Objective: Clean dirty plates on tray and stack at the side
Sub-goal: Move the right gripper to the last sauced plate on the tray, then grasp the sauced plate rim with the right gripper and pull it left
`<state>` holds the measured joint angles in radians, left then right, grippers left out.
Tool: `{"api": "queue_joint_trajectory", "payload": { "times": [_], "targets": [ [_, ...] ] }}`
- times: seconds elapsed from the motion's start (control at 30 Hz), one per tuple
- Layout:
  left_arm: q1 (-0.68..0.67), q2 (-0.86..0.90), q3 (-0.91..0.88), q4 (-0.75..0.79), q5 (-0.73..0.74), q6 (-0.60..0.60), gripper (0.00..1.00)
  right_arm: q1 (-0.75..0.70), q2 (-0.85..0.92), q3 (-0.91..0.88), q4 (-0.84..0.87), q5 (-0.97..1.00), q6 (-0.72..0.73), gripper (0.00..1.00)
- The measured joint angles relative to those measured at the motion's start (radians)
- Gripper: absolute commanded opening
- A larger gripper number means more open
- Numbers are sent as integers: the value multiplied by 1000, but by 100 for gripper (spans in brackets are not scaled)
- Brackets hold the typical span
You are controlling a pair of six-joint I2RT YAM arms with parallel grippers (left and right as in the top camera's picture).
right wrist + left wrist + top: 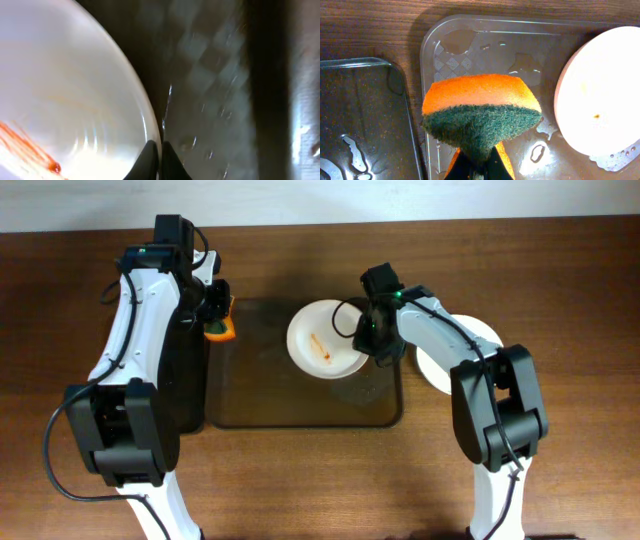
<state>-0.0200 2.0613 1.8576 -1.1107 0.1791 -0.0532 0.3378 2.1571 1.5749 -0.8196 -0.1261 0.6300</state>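
Note:
A white plate (325,340) with a red-orange smear (320,348) is held tilted over the clear tray (260,395). My right gripper (375,345) is shut on the plate's right rim (150,125); the red smear shows at the lower left of the right wrist view (30,150). My left gripper (215,315) is shut on an orange sponge with a green scrub side (482,112), held over the tray's left end (470,45). The plate shows at the right in the left wrist view (600,95).
A clean white plate (455,360) lies on the table right of the tray, partly under my right arm. A dark tray (365,115) sits left of the clear tray. Water drops lie on the clear tray.

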Motion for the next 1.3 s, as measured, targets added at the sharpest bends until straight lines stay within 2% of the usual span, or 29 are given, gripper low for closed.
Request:
{"api": "queue_joint_trajectory", "payload": {
  "times": [0.07,0.1,0.13,0.17,0.23,0.27,0.33,0.47,0.6,0.67,0.7,0.73,0.83,0.9,1.0,1.13,1.17,1.2,1.23,1.3],
  "targets": [
    [0,0,0,0,0,0,0,15,0,2,-85,-57,-23,31],
    [0,0,0,0,-1,0,0,27,0,2,-117,-74,-59,40],
    [0,0,0,0,-3,0,0,43,2,-4,-140,-90,-90,55],
    [0,0,0,0,-5,0,0,67,2,-5,-165,-112,-146,64],
    [0,0,0,0,-5,0,0,94,2,2,-182,-130,-246,71],
    [0,0,0,0,-5,0,0,105,2,9,-184,-134,-305,84],
    [0,0,0,0,-5,0,0,101,2,16,-150,-129,-402,90],
    [0,0,-1,0,-5,0,0,86,3,23,-28,-95,-578,91],
    [0,0,-1,0,-5,0,0,77,26,24,161,-29,-677,93],
    [0,0,-1,0,-6,0,0,77,43,24,238,6,-702,91],
    [0,0,-1,0,-8,0,0,77,49,24,264,14,-707,86],
    [0,0,-1,0,-8,0,0,77,55,24,289,23,-712,76],
    [0,0,-1,0,-9,0,0,77,64,24,316,40,-690,20],
    [0,0,-1,0,-9,0,0,77,64,25,308,39,-664,4],
    [0,0,-1,0,-9,0,0,77,63,47,248,25,-566,4],
    [0,0,-1,0,-12,0,0,77,53,69,60,11,-346,4],
    [0,0,-1,0,-12,0,0,77,50,70,13,-5,-285,7],
    [0,0,-1,0,-12,0,0,77,47,70,-32,-32,-232,21],
    [0,0,-1,0,-11,0,0,77,47,69,-58,-63,-200,31],
    [0,0,-1,0,-12,0,0,77,48,59,-90,-117,-154,42]
  ]
}}
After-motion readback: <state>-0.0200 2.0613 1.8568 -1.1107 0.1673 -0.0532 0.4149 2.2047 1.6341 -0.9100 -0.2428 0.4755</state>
